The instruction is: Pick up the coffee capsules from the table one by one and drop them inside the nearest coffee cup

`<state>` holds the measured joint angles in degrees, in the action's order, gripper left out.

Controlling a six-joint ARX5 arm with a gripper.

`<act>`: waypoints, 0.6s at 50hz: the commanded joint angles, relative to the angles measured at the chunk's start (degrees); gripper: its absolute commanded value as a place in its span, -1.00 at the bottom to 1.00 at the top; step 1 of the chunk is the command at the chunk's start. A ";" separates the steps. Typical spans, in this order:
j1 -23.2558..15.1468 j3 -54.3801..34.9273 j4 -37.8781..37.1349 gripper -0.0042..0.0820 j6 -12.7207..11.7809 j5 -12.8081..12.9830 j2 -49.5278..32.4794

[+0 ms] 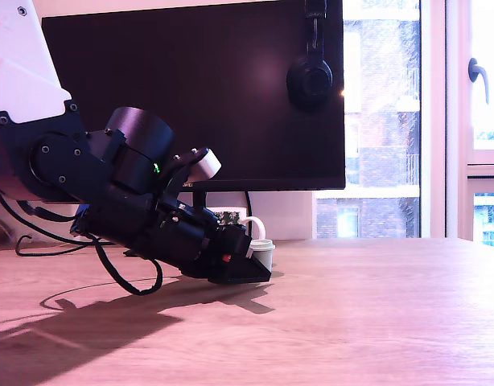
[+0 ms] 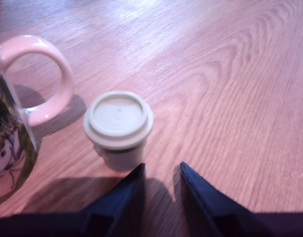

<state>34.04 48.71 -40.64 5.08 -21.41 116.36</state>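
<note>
The black gripper (image 2: 160, 173) sits low over the wood-grain tabletop (image 2: 230, 89), its jaws only slightly parted and holding nothing, tips just short of the target, apparently lining up a grasp. The white printed mug (image 2: 13, 133) stands beside it. One pale capsule (image 2: 118, 126) stands upright on the tabletop, close to the mug's handle.
</note>
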 commanded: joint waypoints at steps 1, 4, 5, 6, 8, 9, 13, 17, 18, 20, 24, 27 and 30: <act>-0.87 0.31 -1.07 -0.52 -1.88 0.31 -3.13; -0.90 0.31 -1.42 -0.52 -2.12 0.33 -3.13; -0.90 0.31 -1.46 -0.52 -2.12 0.33 -3.13; -0.90 0.31 -1.51 -0.52 -2.12 0.31 -3.13; -0.90 0.31 -1.73 -0.52 -2.10 0.33 -3.13; -0.92 0.31 -1.86 -0.52 -2.10 0.33 -3.13; -0.92 0.31 -2.21 -0.52 -2.10 0.33 -3.13; -0.92 0.28 -2.86 -0.42 -2.10 -0.13 -3.13; -0.92 0.28 -3.08 -0.36 -2.10 -0.68 -3.13; -0.92 0.28 -3.48 -0.17 -2.14 -1.11 -3.13; -0.96 0.26 -4.52 0.25 -3.08 -1.77 -3.13; -1.18 0.04 -4.79 0.38 -4.52 -1.73 -3.13; -1.40 -0.94 -5.99 0.38 -5.31 -1.68 -3.13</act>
<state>32.97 48.99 -45.19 1.10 -22.90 113.60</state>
